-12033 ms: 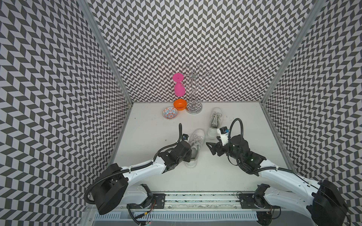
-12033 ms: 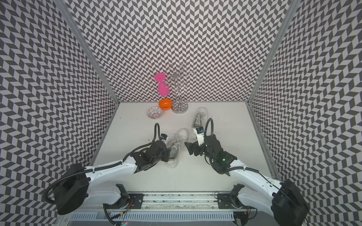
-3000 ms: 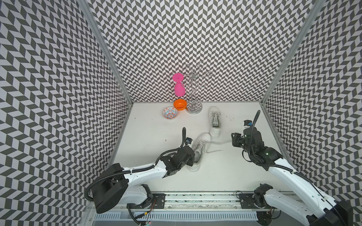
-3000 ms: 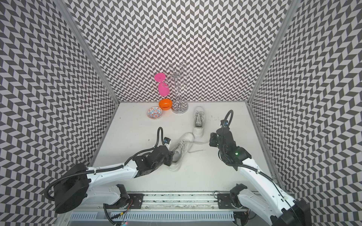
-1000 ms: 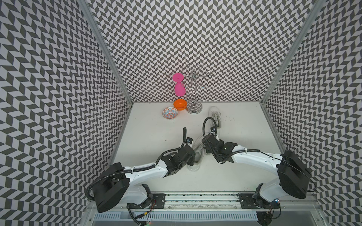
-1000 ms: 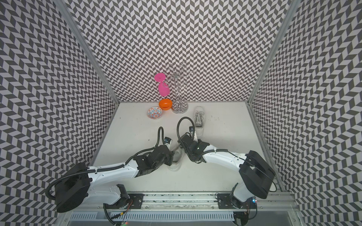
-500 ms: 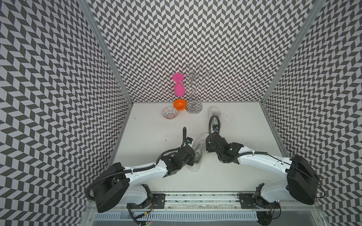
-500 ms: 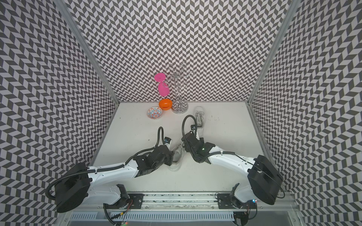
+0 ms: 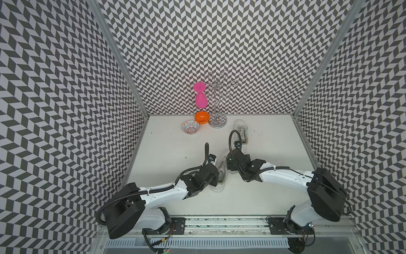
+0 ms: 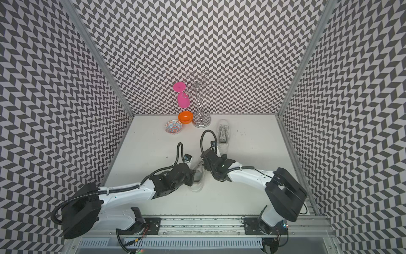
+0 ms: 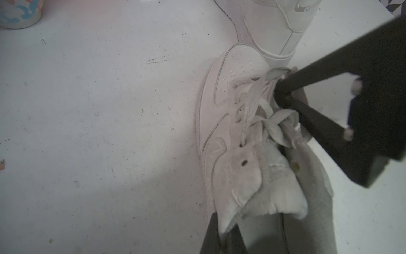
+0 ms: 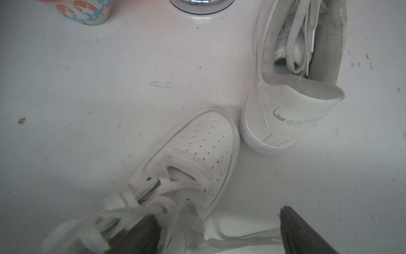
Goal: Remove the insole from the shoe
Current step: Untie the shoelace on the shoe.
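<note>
The left arm (image 9: 167,194) and right arm (image 9: 283,178) have white links, black joints, ribbed black cables (image 9: 206,151) and seemingly pale screws (image 11: 348,133).

The white perforated leather sneaker (image 9: 223,176) (image 10: 198,176) (image 11: 222,114) is sitting on its sole mid-table, toe pointing toward one o'clock, laces hanging loose, tongue flopping up, grey lining showing. Whether the insole is lying inside, I cannot tell.
</note>
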Controlling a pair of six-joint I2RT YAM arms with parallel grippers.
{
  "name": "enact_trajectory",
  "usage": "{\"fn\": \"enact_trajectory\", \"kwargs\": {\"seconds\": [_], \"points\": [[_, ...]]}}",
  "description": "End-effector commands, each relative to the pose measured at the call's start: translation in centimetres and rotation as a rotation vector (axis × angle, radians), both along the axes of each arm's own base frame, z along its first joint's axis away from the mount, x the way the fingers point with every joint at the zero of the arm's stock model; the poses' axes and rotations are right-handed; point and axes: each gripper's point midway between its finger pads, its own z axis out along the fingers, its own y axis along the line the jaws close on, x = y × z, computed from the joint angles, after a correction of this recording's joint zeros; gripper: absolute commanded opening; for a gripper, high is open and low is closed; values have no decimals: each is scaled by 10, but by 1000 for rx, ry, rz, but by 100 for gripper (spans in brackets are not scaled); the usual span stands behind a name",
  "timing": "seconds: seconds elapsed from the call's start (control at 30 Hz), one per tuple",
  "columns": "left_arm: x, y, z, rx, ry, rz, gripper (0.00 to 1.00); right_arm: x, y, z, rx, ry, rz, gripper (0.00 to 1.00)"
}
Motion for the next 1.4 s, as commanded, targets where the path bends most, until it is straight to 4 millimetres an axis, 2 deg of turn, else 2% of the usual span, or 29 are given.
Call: {"fn": "enact_trajectory", "kwargs": {"seconds": [0.0,0.23,0.43,0.53,0.67,0.77,0.87,0.97,1.23,1.37], "points": [[-9,14,-27,82,54,8,0,17,2,10,-1,-65,-43,83],[-12,15,-30,88,56,2,0,30,-6,38,53,-133,-85,75],[-12,15,-30,82,53,3,0,39,-9,44,15,-175,-104,81],[-13,15,-30,83,54,2,0,40,1,60,73,-175,-76,83],[-12,17,-30,89,53,5,0,28,21,84,188,-139,28,85],[-13,18,-29,88,49,9,0,14,17,73,195,-99,56,85],[-13,20,-28,85,47,15,0,4,3,48,157,-56,35,86],[-13,20,-29,86,46,16,0,-3,-4,32,121,-17,27,86],[-11,17,-28,91,48,13,0,-8,7,37,161,-8,79,85],[-12,19,-29,89,48,17,0,-7,4,26,126,12,59,85]]}}
